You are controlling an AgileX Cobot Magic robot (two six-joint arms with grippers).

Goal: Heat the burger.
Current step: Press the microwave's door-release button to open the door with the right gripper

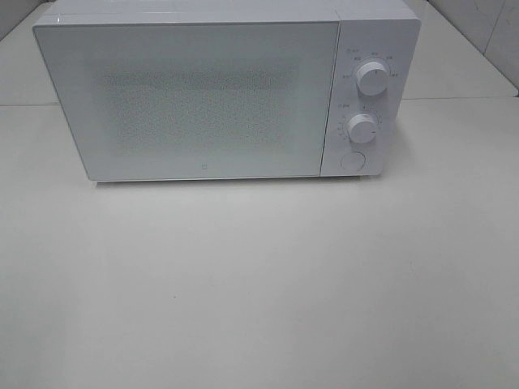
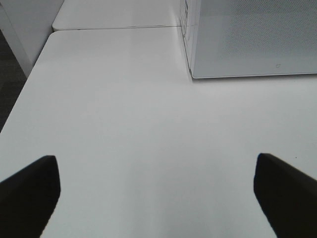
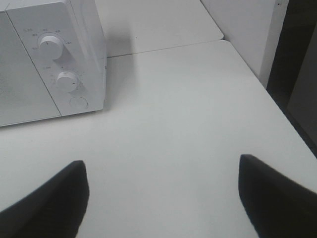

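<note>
Exterior high view showed the microwave (image 1: 195, 97), door shut, at twelve o'clock on the table (image 1: 259, 284); the burger appeared nowhere, so nothing looked done. The left gripper (image 2: 155, 166) and right gripper (image 3: 161, 166) gaped empty.

The left gripper (image 2: 156, 166) stood fully open, its two dark fingers (image 2: 29, 193) spread wide apart. The right gripper (image 3: 162, 166) was likewise open, fingers (image 3: 277, 193) spread. Neither gripper held anything.
</note>
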